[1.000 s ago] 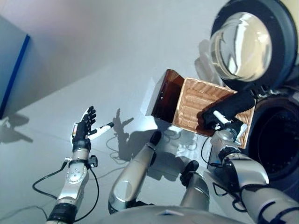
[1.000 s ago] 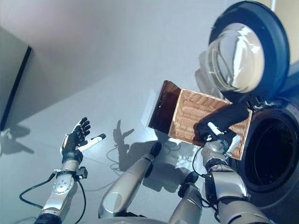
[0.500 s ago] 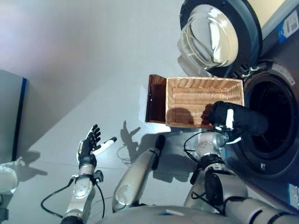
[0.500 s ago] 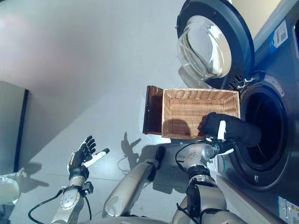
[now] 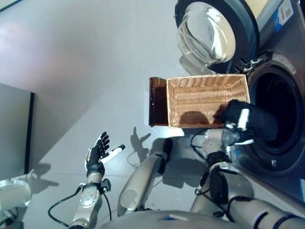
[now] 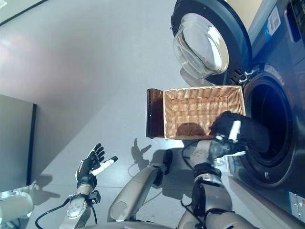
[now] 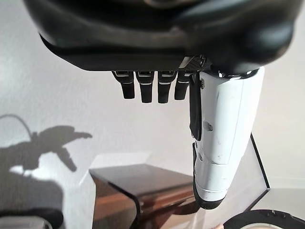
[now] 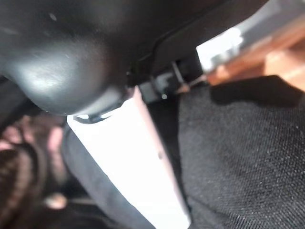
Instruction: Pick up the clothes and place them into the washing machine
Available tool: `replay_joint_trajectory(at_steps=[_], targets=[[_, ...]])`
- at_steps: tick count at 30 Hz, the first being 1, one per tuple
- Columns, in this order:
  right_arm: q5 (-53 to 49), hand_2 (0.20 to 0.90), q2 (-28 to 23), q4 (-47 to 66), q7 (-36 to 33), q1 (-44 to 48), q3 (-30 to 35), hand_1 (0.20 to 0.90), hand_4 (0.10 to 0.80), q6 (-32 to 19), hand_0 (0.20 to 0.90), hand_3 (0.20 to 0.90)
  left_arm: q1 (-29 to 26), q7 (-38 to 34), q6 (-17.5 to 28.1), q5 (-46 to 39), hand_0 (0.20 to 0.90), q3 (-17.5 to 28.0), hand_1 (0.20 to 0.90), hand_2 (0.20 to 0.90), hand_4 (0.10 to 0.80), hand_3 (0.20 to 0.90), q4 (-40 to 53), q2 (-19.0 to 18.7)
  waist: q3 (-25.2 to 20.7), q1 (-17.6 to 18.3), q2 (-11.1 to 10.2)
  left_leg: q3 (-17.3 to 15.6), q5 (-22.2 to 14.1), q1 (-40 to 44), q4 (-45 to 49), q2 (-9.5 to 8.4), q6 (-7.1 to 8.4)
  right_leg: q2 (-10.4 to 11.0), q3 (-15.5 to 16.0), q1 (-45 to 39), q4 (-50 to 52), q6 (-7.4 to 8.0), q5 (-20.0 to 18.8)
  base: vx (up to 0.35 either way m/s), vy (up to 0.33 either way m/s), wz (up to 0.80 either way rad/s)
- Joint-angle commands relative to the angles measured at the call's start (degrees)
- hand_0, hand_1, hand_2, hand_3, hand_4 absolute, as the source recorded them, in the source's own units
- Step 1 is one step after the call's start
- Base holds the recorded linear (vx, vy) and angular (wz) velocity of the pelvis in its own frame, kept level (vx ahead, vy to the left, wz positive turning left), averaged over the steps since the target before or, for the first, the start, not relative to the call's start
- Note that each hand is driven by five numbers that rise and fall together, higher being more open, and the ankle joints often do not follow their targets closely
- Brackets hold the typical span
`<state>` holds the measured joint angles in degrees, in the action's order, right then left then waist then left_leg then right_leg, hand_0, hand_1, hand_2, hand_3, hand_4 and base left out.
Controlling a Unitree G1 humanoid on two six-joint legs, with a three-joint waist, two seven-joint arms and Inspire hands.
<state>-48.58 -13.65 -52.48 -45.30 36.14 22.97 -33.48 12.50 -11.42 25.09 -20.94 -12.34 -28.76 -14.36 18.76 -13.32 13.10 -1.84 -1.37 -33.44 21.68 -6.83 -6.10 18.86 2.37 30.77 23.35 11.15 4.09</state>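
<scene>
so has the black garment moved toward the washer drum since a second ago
Yes. The black garment was over the basket; now it reaches past the basket's edge into the drum opening.

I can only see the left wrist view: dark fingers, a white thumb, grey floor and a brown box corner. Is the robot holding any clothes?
Observer: Not in that hand. The left hand is open and empty above the floor. The right hand grips a black garment.
Operator: Where is that garment?
Observer: At the mouth of the washing machine drum, partly inside.
Operator: Is the machine's door open?
Observer: Yes, the round glass door is swung wide open.
Operator: And the brown box?
Observer: It sits beside a wicker basket that looks empty.
</scene>
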Motion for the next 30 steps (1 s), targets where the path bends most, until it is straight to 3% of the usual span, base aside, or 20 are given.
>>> replay_joint_trajectory(at_steps=[1, 5, 7, 8, 16, 21, 30], targets=[[10.2, 0.2, -18.8, 6.5, -3.4, 7.7, -0.8, 0.2, 0.3, -3.8, 0.2, 0.2, 0.0, -0.8, 4.9, -1.1, 0.9, 0.6, 0.9, 0.9, 0.8, 0.9, 2.5, -3.5, -4.2, 0.2, 3.6, 2.6, 0.6, -2.5, -2.9, -1.65, 4.22, -3.4, 1.1, 0.0, -1.3, -7.23, 0.2, 0.05, 0.042, -0.22], [12.5, 0.2, -31.9, 7.7, -3.8, 17.5, -6.3, 0.2, 0.3, -2.2, 0.2, 0.2, 0.5, -0.1, 5.6, -1.8, 0.9, 0.0, 0.9, 0.9, 0.8, 0.9, 3.4, -5.3, -5.0, 0.7, 4.2, 1.1, 0.2, -1.7, -3.5, -1.56, 4.12, -3.8, -1.2, 1.3, -1.1, -6.86, -0.5, 0.034, 0.065, -0.24], [10.3, 0.711, -35.0, 6.9, -1.0, 21.8, -10.8, 0.711, 0.665, -1.8, 0.711, 0.711, 0.6, -0.2, 5.3, -3.0, 0.9, 0.0, 0.9, 0.9, 0.8, 0.9, 3.8, -5.0, -5.0, 1.1, 4.3, -0.1, 0.4, -1.7, -4.0, -1.19, 4.2, -4.1, -2.3, 2.1, -1.4, -6.83, -0.9, -0.008, 0.03, -0.42], [10.6, 0.9, -33.6, 4.9, 1.0, 21.2, -13.1, 0.9, 0.8, 0.3, 0.9, 0.9, 0.3, -0.3, 5.0, -3.6, 0.9, 0.2, 0.9, 0.9, 0.8, 0.9, 3.0, -4.0, -4.8, 1.8, 4.4, -0.9, 0.5, -1.5, -4.3, -0.65, 4.16, -4.8, -3.1, 2.3, -1.6, -6.81, -1.3, 0.004, 0.004, -0.4], [10.3, 0.9, -21.6, 0.5, 5.0, 10.7, -9.9, 0.9, 0.8, 2.5, 0.9, 0.9, 0.4, 1.9, 4.7, -7.3, 0.9, 1.0, 0.9, 0.9, 0.8, 0.9, 0.2, 0.0, -5.7, 2.6, 4.3, -0.7, 0.7, 0.2, -5.4, 0.36, 4.28, -6.1, -3.0, 1.1, -2.6, -7.2, -1.3, 0.005, -0.028, -0.17], [10.7, 0.9, -16.7, -0.6, 5.8, 6.1, -8.8, 0.9, 0.8, 2.6, 0.9, 0.9, 1.5, 2.0, 4.4, -6.7, 0.9, 2.1, 0.9, 0.9, 0.8, 0.9, -0.2, 0.5, -6.0, 2.5, 4.1, 0.3, 1.3, -0.1, -5.3, 0.48, 4.58, -6.2, -1.7, 0.8, -1.9, -7.68, -0.9, -0.034, -0.044, 0.04], [12.7, 0.9, -7.9, 0.4, 9.2, -1.3, -12.7, 0.9, 0.8, 4.5, 0.9, 0.9, 1.3, 1.7, 3.7, -4.5, 0.9, 4.6, 0.9, 0.9, 0.8, 0.9, -1.5, 0.3, -5.1, 2.2, 1.0, 1.5, 1.3, -0.2, -3.7, 0.84, 4.66, -6.1, 0.0, -0.3, -0.7, -7.98, -0.6, -0.017, -0.037, 0.07]])
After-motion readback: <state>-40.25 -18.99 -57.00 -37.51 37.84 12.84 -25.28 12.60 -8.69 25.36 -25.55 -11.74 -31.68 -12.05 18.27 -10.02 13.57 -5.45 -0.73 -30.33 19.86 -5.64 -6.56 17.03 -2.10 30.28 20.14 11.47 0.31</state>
